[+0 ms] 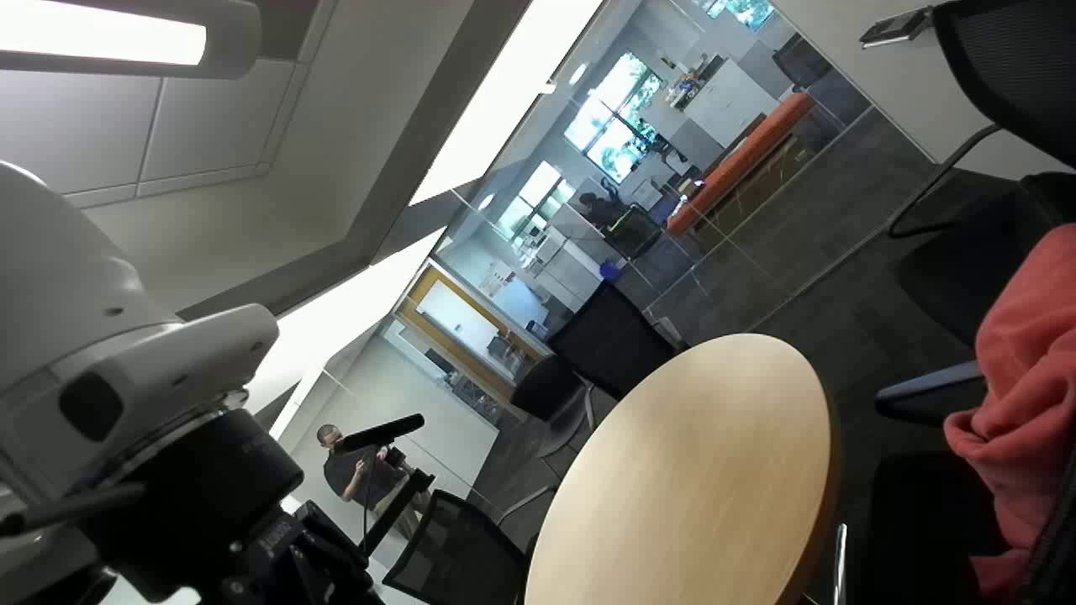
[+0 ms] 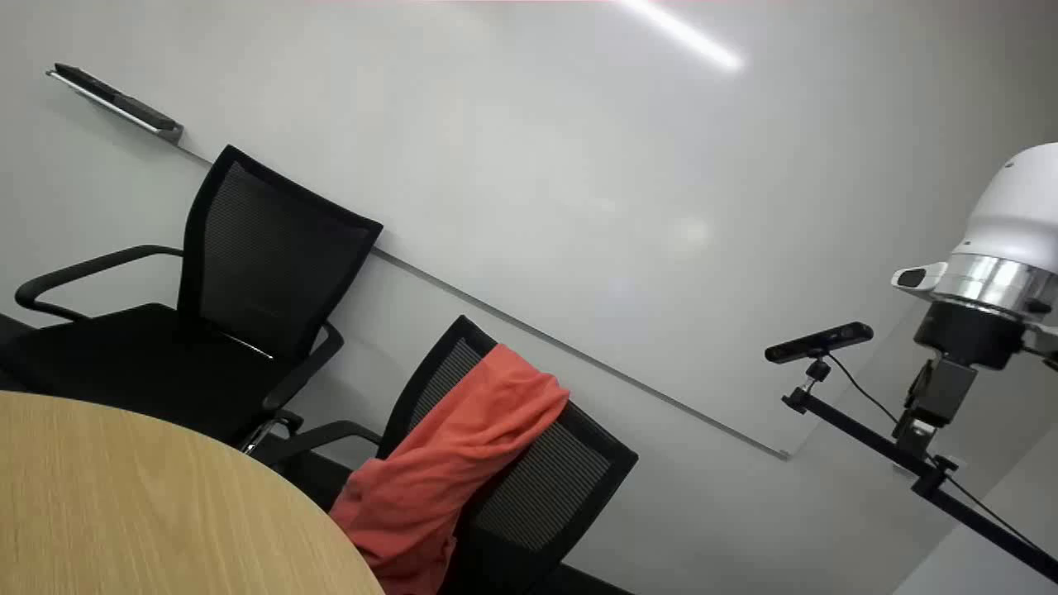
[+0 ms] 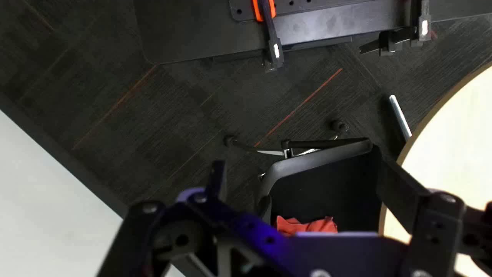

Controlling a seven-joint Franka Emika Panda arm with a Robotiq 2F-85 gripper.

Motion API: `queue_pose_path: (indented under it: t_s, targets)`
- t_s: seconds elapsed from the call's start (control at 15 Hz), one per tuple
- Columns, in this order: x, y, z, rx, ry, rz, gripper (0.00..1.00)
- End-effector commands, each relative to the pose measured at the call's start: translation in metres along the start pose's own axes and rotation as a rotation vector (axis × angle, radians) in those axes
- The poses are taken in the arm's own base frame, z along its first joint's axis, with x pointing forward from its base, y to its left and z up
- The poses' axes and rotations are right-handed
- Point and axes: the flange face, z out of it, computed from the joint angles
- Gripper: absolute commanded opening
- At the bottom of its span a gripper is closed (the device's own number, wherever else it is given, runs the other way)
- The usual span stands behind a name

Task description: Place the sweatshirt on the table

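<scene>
Approach geometry: tool (image 3: 307,181) above draped sweatshirt (image 2: 446,463)

The sweatshirt hangs over a chair back (image 2: 541,487), near the desk (image 2: 140,496). Its long axis runs downward along the chair back. The tool is unloaded; its fingers (image 3: 217,181) stand well apart. In the wrist view, only a strip of the sweatshirt shows, at lower centre, partly blocked by the tool. Judged from all views, the sweatshirt lies below the tool and well apart from it. The next move likely calls for lowering the tool toward the upper fold, closing across the long axis, then lifting toward the desk.
</scene>
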Motion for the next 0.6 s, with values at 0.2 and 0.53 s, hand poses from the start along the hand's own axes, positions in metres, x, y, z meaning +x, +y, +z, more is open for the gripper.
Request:
queue_pose_path:
  t_s: [0.2,0.53]
  targets:
    - [0.0,0.0,0.0,0.0,0.0,0.0,1.0]
    - [0.013,-0.02,0.0,-0.004,0.006,-0.003,1.0]
